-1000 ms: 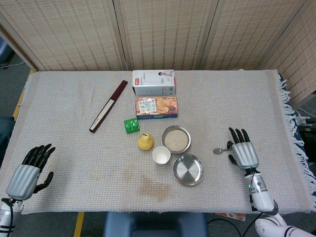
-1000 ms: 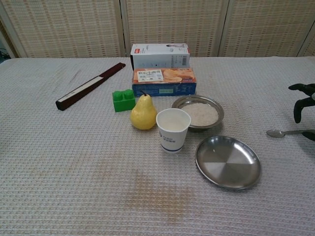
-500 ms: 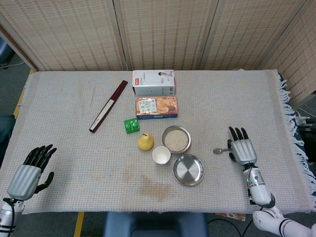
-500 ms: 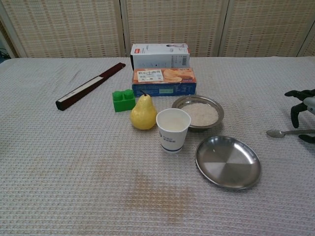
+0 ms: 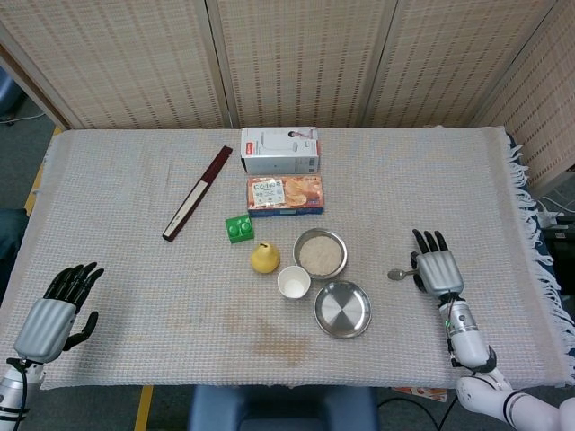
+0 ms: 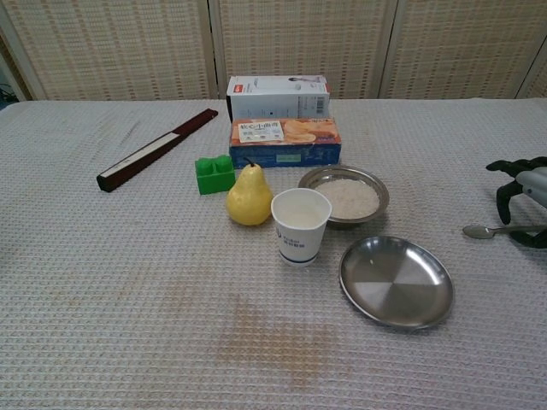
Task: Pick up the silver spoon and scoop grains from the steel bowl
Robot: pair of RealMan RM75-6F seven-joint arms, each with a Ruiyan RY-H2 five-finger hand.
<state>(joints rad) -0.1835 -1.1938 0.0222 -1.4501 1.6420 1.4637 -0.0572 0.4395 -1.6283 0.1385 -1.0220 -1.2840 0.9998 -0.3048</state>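
Observation:
The silver spoon (image 5: 400, 273) lies on the cloth right of the bowls, its bowl end pointing left (image 6: 489, 231). My right hand (image 5: 437, 270) hovers over the spoon's handle. In the chest view its fingers (image 6: 506, 196) arch down on the far side of the handle and its thumb sits on the near side, not closed on it. The steel bowl (image 5: 320, 232) holding white grains (image 6: 306, 184) stands left of the spoon. My left hand (image 5: 47, 316) rests at the near left edge, fingers spread and holding nothing.
An empty steel plate (image 5: 342, 309) (image 6: 396, 280) lies in front of the bowl. A paper cup (image 6: 300, 224), a yellow pear (image 6: 249, 196) and a green block (image 6: 214, 173) stand to the left. Two boxes (image 5: 284, 172) and a dark folded fan (image 5: 197, 193) lie further back.
My right hand has shifted a little to the left and settled lower over the spoon's handle. The spoon and my left hand have stayed put.

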